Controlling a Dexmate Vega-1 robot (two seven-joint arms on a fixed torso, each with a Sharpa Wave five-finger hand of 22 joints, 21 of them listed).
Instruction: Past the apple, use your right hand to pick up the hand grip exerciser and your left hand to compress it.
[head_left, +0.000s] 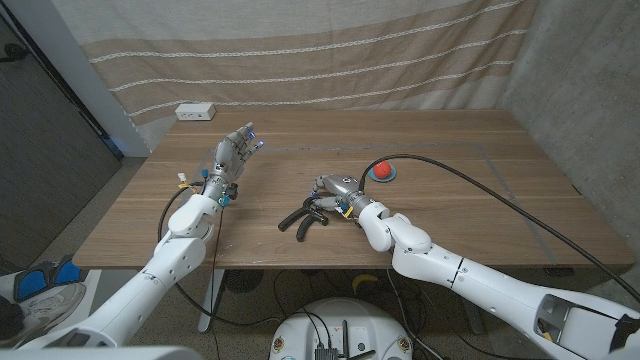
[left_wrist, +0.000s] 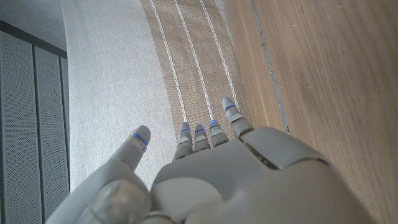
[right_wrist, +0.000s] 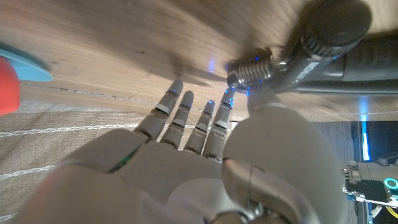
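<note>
The black hand grip exerciser lies on the wooden table near its front edge, its spring end touching the right hand, whose fingers are extended, gripping nothing. The apple sits just behind. The left hand hovers apart, fingers spread, empty; no writing is legible.

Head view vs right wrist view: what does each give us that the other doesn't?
Head view alone: the left hand raised over the table, fingers apart, holding nothing; the white box at the far edge; the hand grip exerciser's whole shape and its black handles.

Right wrist view alone: the exerciser's metal spring coil up close, just past the fingers.

Both: the right hand at the exerciser, the red apple beyond, and the wooden table.
</note>
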